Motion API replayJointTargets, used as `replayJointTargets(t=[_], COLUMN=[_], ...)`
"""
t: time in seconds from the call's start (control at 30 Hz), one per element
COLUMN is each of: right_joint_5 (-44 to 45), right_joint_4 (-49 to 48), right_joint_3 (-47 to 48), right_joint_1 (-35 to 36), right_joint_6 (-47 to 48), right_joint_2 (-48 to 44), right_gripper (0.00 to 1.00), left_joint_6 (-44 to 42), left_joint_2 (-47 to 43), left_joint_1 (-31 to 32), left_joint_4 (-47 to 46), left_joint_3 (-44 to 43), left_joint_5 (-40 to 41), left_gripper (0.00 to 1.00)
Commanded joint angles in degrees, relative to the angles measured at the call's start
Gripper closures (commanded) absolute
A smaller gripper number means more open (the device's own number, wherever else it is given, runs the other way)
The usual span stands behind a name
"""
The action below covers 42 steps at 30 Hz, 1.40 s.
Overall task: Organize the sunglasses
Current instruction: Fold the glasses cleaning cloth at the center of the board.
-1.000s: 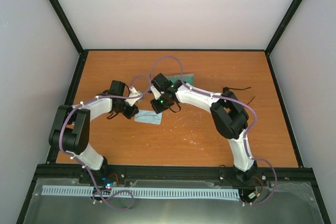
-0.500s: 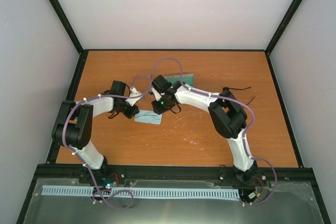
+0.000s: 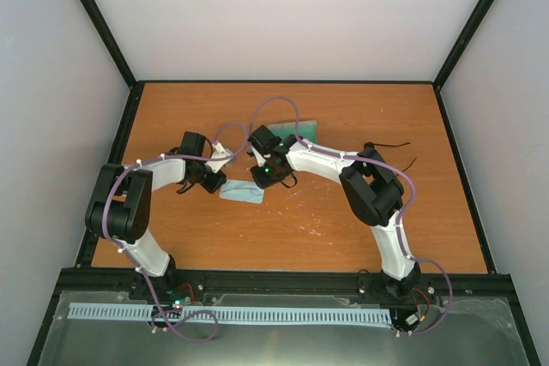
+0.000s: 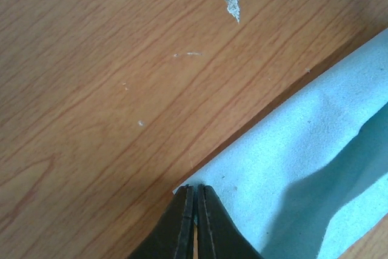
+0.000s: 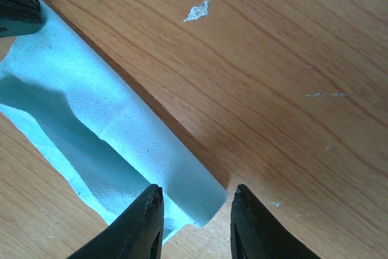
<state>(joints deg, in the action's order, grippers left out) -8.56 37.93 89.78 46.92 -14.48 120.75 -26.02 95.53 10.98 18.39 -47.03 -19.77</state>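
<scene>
The pale blue cloth (image 3: 243, 193) lies on the wooden table between my two grippers, with a fold lifted along it. My left gripper (image 4: 195, 190) is shut on one corner of the cloth (image 4: 291, 168), low at the table. My right gripper (image 5: 195, 201) is open and straddles the opposite folded corner of the cloth (image 5: 109, 119), without closing on it. The left fingertips (image 5: 15, 10) show at the far corner in the right wrist view. The lenses of the sunglasses are hidden. Thin black strands (image 3: 391, 145) stick out from behind my right elbow; I cannot tell if they are temple arms.
The grey case with mint-green inside (image 3: 298, 130) lies behind the right forearm, partly covered by it. White scuffs (image 3: 313, 229) mark the table in front of the cloth. Black frame rails (image 3: 283, 83) edge the table.
My left arm's elbow has shifted a little to the right and my right wrist has edged slightly right. The cloth stays in the same place.
</scene>
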Motion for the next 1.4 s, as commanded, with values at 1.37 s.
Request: replayJointTargets(t=[1.37], right_joint_5=[4.2], right_joint_4=[-3.1], right_joint_3=[-4.1], right_joint_1=[-0.1], right_joint_6=[-2.0], right_joint_2=[-2.7], right_gripper=[0.97], left_joint_6=[2.7], left_joint_2=[-6.4], left_joint_1=[-0.1], left_joint_4=[3.3], left_joint_3=[-2.3], left_joint_5=[-4.0], left_gripper=[0.95])
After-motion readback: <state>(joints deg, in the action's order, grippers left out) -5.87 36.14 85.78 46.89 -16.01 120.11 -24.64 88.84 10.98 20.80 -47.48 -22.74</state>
